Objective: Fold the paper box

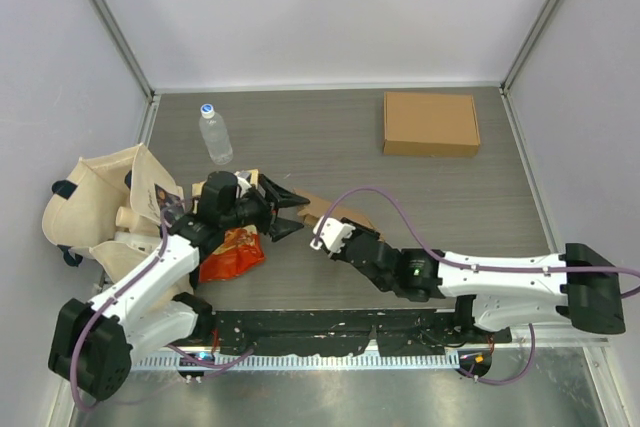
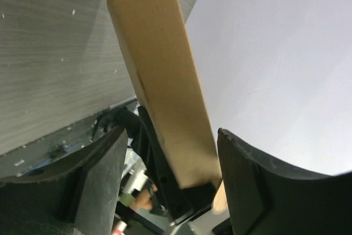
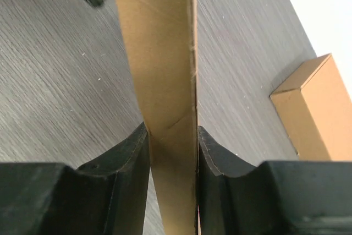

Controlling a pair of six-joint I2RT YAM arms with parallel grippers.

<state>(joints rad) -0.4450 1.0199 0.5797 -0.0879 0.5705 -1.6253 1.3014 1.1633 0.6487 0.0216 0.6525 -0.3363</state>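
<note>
The paper box (image 1: pixel 338 209) is a brown cardboard piece held off the table between the two arms at centre-left. My right gripper (image 1: pixel 318 225) is shut on it; in the right wrist view both fingers (image 3: pixel 129 152) press flat on a narrow cardboard wall (image 3: pixel 168 81). My left gripper (image 1: pixel 292 212) is open, its fingers spread on either side of the box's left end. In the left wrist view the cardboard (image 2: pixel 159 81) stands between the fingers (image 2: pixel 264 191) with a gap on each side.
A closed brown box (image 1: pixel 431 123) lies at the back right, also seen as a box (image 3: pixel 311 108) in the right wrist view. A water bottle (image 1: pixel 214 134) stands back left. A cloth bag (image 1: pixel 105 202) and a red snack packet (image 1: pixel 232 252) lie at the left.
</note>
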